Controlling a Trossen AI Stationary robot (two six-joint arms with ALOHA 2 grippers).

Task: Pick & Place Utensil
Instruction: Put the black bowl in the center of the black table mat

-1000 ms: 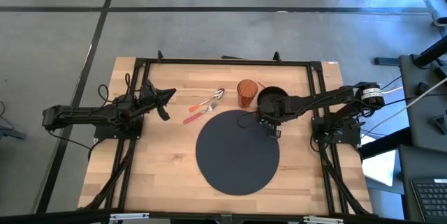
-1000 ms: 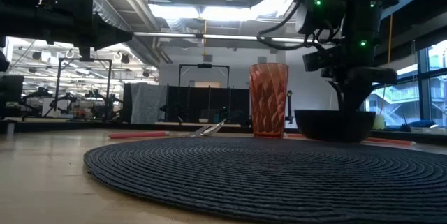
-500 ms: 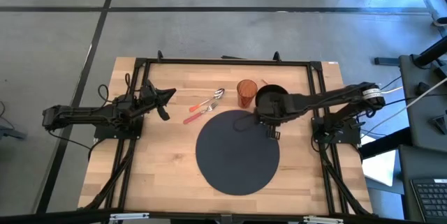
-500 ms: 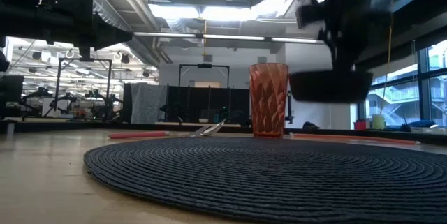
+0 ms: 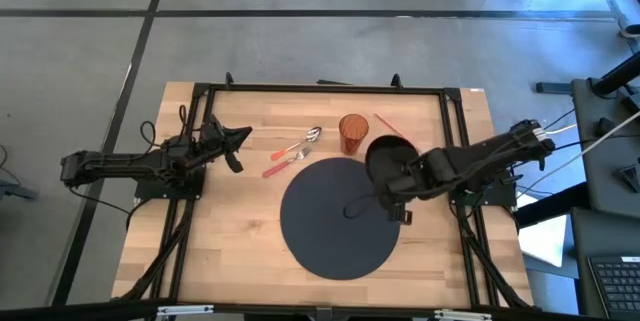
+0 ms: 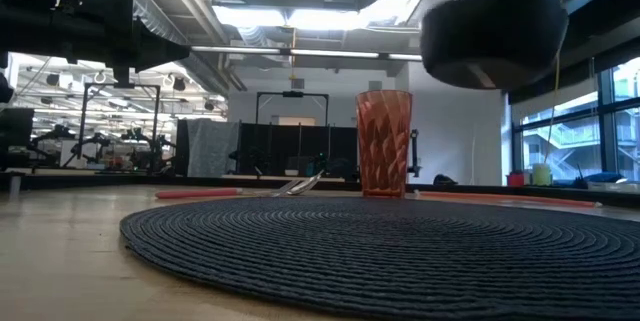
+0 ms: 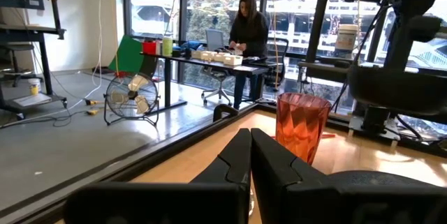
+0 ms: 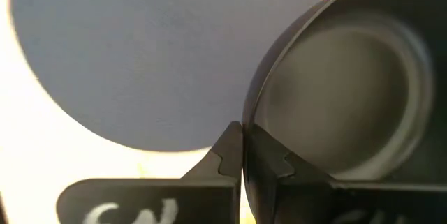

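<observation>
The right gripper (image 5: 397,187) is pinched on the rim of a black bowl (image 5: 388,158) and holds it up in the air, clear of the table (image 5: 230,251); in the low view the bowl (image 6: 494,34) hangs well above the round dark placemat (image 6: 380,246), higher than the top of the orange cup (image 6: 384,142). From above, the bowl sits over the right edge of the placemat (image 5: 330,226), just beside the cup (image 5: 352,132). The right wrist view shows the two dark fingers (image 8: 227,155) pressed together on the bowl's rim (image 8: 335,84), with the placemat (image 8: 140,56) far below (the bowl looks empty inside). The utensils lie on the bare wood beyond the placemat, to the left of the cup: a spoon (image 5: 306,139) and a fork (image 5: 284,161), both with red handles, close together and slanted. Another thin red stick (image 5: 388,125) lies on the wood to the right of the cup. The left gripper (image 5: 238,138) waits at the left side of the table, well apart from the utensils, its fingers (image 7: 241,158) closed on nothing. Past the table, the left wrist view shows a person (image 7: 248,32) standing at a desk in the room.
</observation>
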